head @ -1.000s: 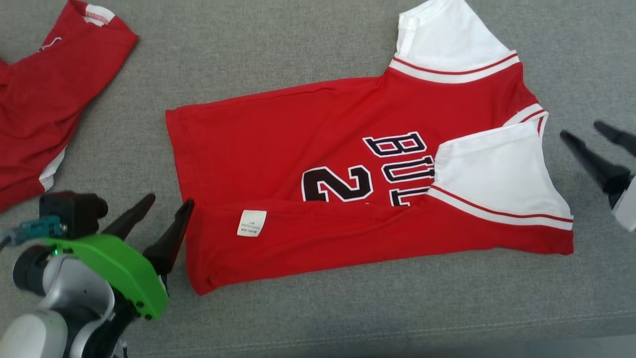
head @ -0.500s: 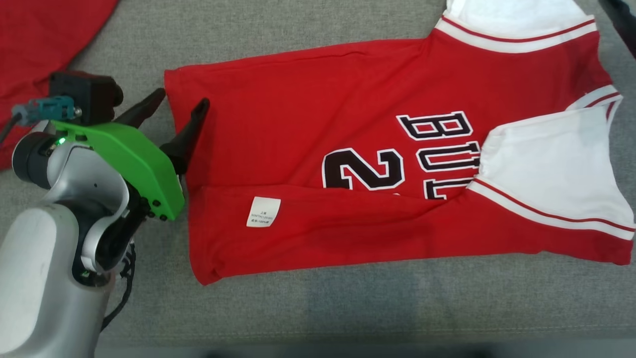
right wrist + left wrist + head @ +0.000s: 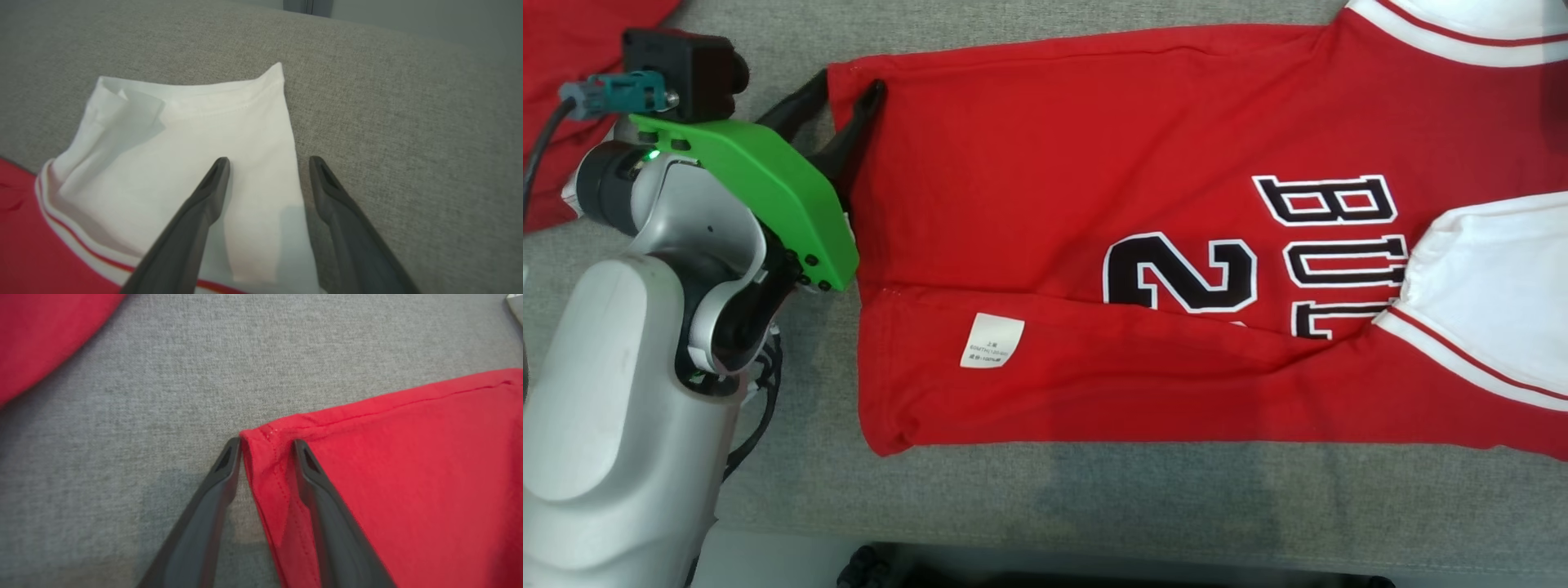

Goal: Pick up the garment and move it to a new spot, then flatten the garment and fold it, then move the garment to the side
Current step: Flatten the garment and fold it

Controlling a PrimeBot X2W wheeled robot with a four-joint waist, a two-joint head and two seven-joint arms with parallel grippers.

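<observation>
The garment (image 3: 1094, 163) is a red jersey with black-and-white lettering and white sleeves, lying flat on the grey cloth surface with its near edge folded over. My left gripper (image 3: 849, 82) is at the jersey's far left hem corner. In the left wrist view that gripper (image 3: 267, 444) straddles the corner of the garment (image 3: 408, 457), its jaws apart with the hem fold between them. My right gripper (image 3: 269, 161) stands open low over a white sleeve (image 3: 184, 134), whose right edge lies between its two fingers.
A second red garment (image 3: 572, 24) lies at the far left, seen also in the left wrist view as a red garment (image 3: 41, 335). A white care label (image 3: 991, 340) shows on the folded part. The grey surface (image 3: 1094, 506) ends along the bottom edge.
The head camera has tilted and shifted. My left gripper moved from the near left hem up to the far left corner, and its fingers have narrowed around it. The right gripper left the head view.
</observation>
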